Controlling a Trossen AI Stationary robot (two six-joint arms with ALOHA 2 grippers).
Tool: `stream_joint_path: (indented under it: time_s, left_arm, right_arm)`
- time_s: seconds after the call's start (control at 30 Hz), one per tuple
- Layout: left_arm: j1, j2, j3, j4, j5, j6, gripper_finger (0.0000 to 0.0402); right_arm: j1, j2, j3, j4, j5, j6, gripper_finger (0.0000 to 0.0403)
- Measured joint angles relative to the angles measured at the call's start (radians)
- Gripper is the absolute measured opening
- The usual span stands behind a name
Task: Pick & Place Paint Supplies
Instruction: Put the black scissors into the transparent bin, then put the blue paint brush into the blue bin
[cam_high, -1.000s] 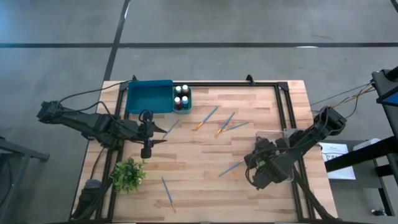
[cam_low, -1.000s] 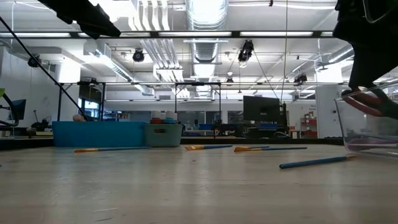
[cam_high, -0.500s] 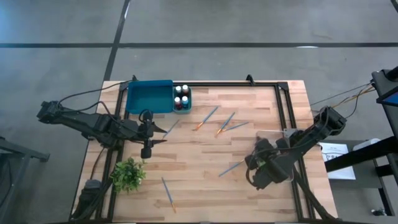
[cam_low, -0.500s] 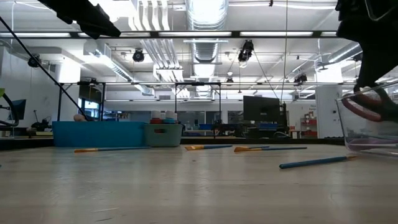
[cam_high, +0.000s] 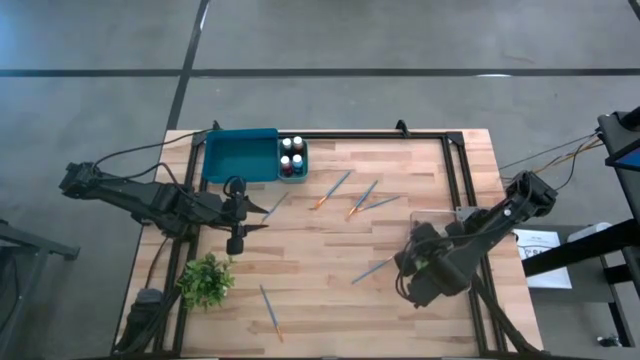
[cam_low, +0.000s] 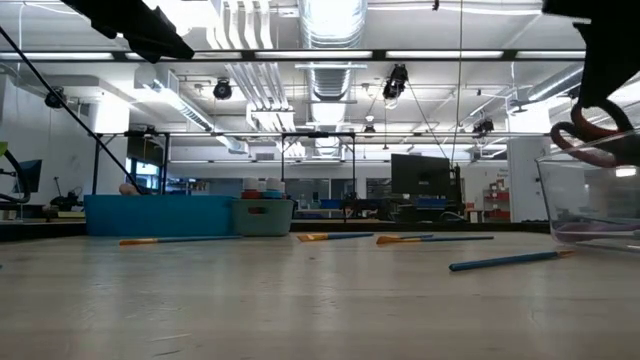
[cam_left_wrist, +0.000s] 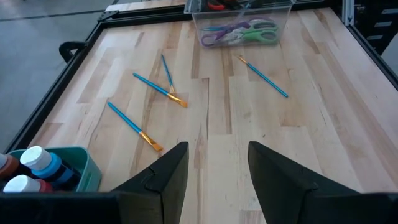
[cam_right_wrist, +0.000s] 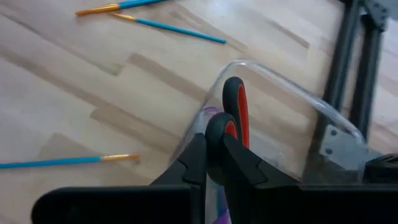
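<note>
On the right side of the wooden table, the right gripper has its fingers clamped on the handles of a pair of red-handled scissors, held over the rim of a clear plastic container. The low view shows the red loops raised just above the container's top edge. Purple and green scissors lie inside the same container, seen from the left wrist view.

The left gripper sits near the table's left side, close to the blue tray and the small bin of paint bottles; its fingers stand apart and hold nothing.

The paintbrushes lie loose on the tabletop, none of them in the container:
- Three paintbrushes lie grouped near the table's middle, toward the far edge; two of them cross or touch at the tips in the left wrist view.
- One paintbrush lies just beside the right gripper, nearer the front edge.
- One paintbrush lies at the front edge, near a small green plant.
- One paintbrush lies close to the left gripper's fingertips.
</note>
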Motion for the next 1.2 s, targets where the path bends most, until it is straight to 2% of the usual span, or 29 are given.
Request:
stream_joint_path:
  time_s: [0.17, 0.3, 0.83, 0.93, 1.2]
  left_arm:
    - [0.0, 0.0, 0.0, 0.0, 0.0, -0.004, 0.0173]
    - [0.0, 0.0, 0.0, 0.0, 0.0, -0.004, 0.0173]
    - [0.0, 0.0, 0.0, 0.0, 0.001, -0.012, 0.0173]
    - [0.0, 0.0, 0.0, 0.0, 0.001, -0.012, 0.0173]
    - [0.0, 0.0, 0.0, 0.0, 0.001, -0.015, 0.0173]
  right_arm:
    - [-0.001, 0.001, 0.029, -0.001, 0.001, -0.018, 0.002]
    - [-0.001, 0.002, 0.02, -0.002, -0.044, 0.003, 0.002]
    - [0.015, 0.002, -0.015, 0.037, -0.089, 0.037, 0.0021]
    - [0.022, 0.002, -0.019, 0.038, -0.09, 0.024, 0.0042]
    - [0.04, 0.002, -0.02, 0.033, -0.097, 0.043, 0.0139]
